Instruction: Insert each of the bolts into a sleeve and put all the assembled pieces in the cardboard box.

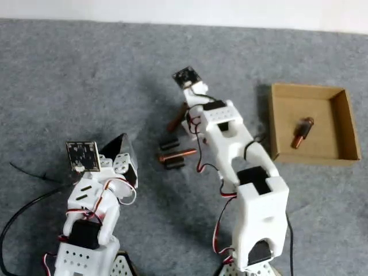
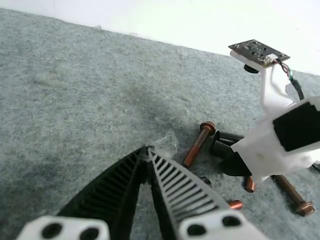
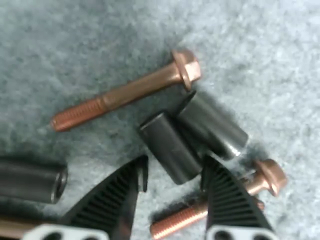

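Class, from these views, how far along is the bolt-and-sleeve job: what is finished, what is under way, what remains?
Done: one assembled piece lies in the cardboard box. In hand: the right gripper is open, straddling a black sleeve that is not yet gripped; the left gripper is shut and empty. Still to do: loose bolts and other sleeves lie unassembled on the grey mat.

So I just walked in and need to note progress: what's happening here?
The right gripper is open and down at the pile, a finger on each side of a black sleeve, not yet shut on it. The left gripper is shut, empty, beside the pile. Loose bolts and other sleeves lie on the mat. One assembled piece is in the box.
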`<state>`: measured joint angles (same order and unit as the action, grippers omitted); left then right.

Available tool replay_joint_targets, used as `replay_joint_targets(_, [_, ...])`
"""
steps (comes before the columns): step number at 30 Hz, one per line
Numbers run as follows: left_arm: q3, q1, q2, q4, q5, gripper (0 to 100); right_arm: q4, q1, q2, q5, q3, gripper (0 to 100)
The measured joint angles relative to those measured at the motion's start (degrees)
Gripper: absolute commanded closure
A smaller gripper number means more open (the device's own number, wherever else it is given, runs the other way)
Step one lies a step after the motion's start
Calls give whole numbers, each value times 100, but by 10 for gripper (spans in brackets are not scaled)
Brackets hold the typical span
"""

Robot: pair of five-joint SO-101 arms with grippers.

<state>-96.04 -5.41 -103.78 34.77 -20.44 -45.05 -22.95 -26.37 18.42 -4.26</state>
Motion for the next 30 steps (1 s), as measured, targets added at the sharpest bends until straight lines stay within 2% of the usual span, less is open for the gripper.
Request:
replay_joint_targets(3, [0, 0, 0, 0, 0, 982, 0, 0, -18, 0, 18, 867])
replay_joint_targets(7, [0, 0, 0, 0, 0, 982, 114, 9, -35, 0, 26, 994])
replay_joint_targets(22, [0, 0, 0, 0, 0, 982, 97, 18, 141, 0, -9, 994])
replay_joint_targets(30, [0, 0, 0, 0, 0, 982, 114, -18, 1952, 0, -1618, 994])
